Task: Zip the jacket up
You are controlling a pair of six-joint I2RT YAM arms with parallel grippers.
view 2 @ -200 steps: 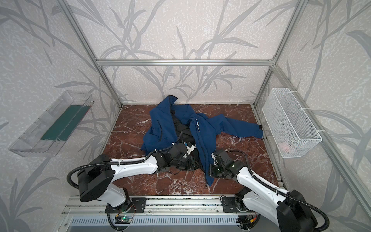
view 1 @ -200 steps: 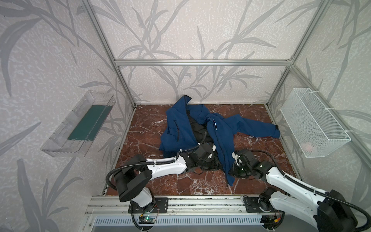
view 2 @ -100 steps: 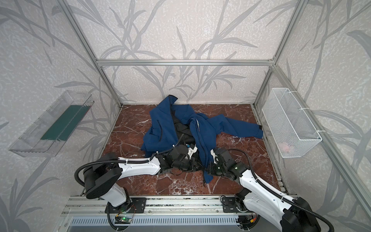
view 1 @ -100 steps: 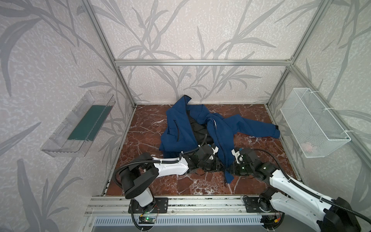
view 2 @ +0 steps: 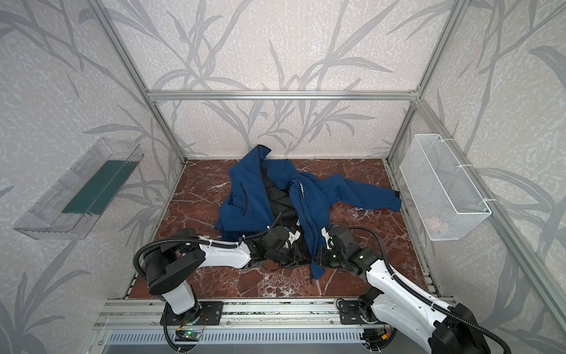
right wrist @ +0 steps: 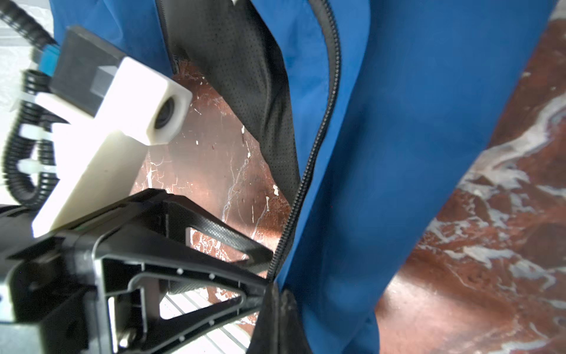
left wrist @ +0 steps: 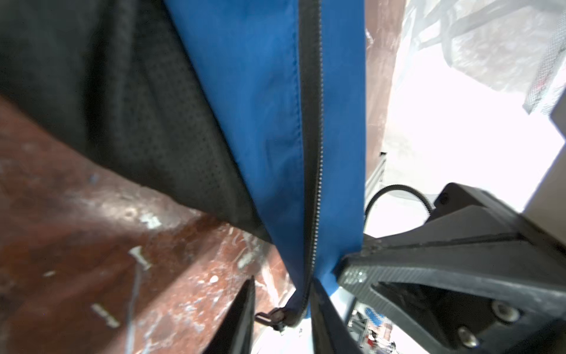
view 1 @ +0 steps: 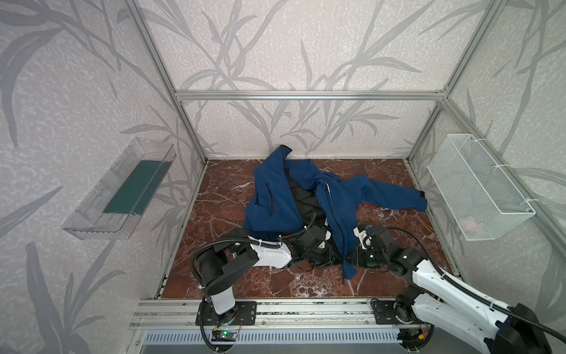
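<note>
The navy jacket [view 1: 275, 196] [view 2: 251, 196] lies open on the marble floor, black lining showing. Its right front panel hangs down toward the front edge. My right gripper [view 1: 356, 257] [right wrist: 280, 291] is shut on that panel's zipper edge [right wrist: 306, 171] near the hem. My left gripper [view 1: 330, 260] [left wrist: 283, 285] comes in from the left, facing it. Its jaws stand apart on either side of the zipper's [left wrist: 312, 153] bottom end. The slider and pull [left wrist: 277, 317] hang between the fingers; one finger [left wrist: 324, 318] touches the zipper tape.
A clear tray [view 1: 119, 190] with a green base hangs on the left wall. A white wire basket [view 1: 477, 187] hangs on the right wall. Aluminium frame posts stand at the corners, and a rail [view 1: 275, 309] runs along the front.
The left gripper's jaws have narrowed around the zipper's bottom end, and the left arm has folded in closer. The right gripper stays shut on the jacket's edge.
</note>
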